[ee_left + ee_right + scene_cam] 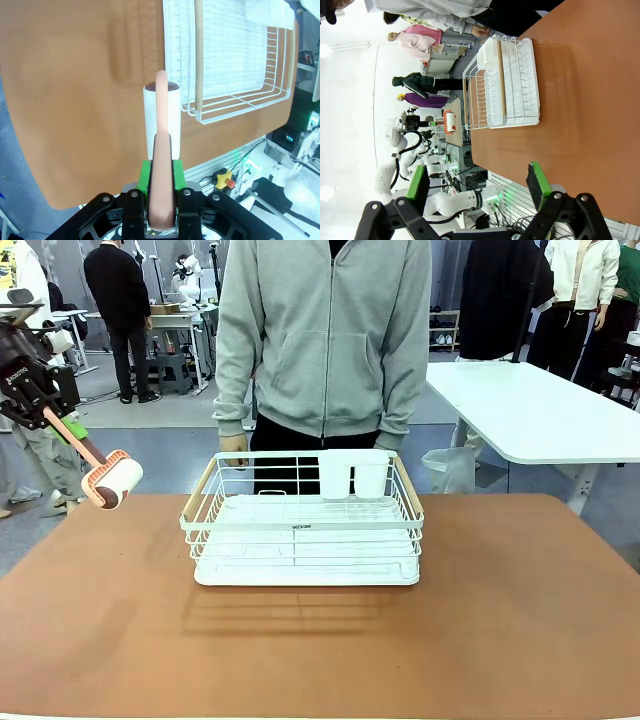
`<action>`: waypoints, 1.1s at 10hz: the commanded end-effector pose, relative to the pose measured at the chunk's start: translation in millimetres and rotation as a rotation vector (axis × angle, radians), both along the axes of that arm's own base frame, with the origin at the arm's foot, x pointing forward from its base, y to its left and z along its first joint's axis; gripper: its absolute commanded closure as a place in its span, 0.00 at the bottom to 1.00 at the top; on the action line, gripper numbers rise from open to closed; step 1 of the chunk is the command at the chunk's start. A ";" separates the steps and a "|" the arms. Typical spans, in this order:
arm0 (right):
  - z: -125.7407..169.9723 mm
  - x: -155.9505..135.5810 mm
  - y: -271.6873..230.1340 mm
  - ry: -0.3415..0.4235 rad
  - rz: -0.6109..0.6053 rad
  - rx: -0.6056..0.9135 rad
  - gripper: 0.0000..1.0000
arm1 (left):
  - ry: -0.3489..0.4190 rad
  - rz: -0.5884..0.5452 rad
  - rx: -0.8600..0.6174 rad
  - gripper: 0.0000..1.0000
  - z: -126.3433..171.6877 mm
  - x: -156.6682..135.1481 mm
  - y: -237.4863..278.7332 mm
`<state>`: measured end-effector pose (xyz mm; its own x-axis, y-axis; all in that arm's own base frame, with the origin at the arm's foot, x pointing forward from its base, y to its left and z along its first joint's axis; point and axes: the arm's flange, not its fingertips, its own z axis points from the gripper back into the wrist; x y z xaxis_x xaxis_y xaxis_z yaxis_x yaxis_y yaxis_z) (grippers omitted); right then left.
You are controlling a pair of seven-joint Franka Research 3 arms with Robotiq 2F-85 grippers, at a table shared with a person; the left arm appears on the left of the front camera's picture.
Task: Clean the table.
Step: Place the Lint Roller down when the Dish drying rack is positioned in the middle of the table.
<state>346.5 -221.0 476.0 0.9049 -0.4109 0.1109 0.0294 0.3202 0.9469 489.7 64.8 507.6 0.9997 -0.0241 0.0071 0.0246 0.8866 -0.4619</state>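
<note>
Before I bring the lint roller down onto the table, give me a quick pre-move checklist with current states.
1. Left tool shut on the lint roller handle: ok.
2. Roller held off the table, above its left part: ok.
3. Path to the near-left tabletop free of objects: ok.
4. Dish rack sits mid-table, covering part of the surface: not ok for a full clean.
5. Person's hand behind the rack, away from the roller: ok.
6. Right tool open, holding nothing, off the table edge: ok.
</note>
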 end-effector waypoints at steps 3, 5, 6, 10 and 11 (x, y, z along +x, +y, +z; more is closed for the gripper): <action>3.6 0.0 0.1 -0.019 0.002 0.009 0.00 | 0.034 0.066 -0.003 0.79 8.0 -1.1 -12.8; 3.6 0.0 0.1 -0.019 0.002 0.009 0.00 | 0.098 0.358 0.082 0.79 15.7 -7.5 -40.7; 3.6 0.0 0.1 -0.019 0.002 0.009 0.00 | 0.150 0.520 0.091 0.79 14.7 -10.4 -53.1; 3.6 0.0 0.1 -0.019 0.002 0.009 0.00 | 0.086 1.111 0.089 0.79 -18.0 -14.1 -66.9; 3.6 0.0 0.1 -0.019 0.002 0.009 0.00 | 0.047 1.194 0.057 0.79 -33.5 -16.4 -69.3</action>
<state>346.6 -220.9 476.0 0.9050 -0.4107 0.1109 0.0294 0.3203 0.9469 483.4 3.6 487.2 0.4783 0.8763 -0.0579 -0.8240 0.4250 -0.3748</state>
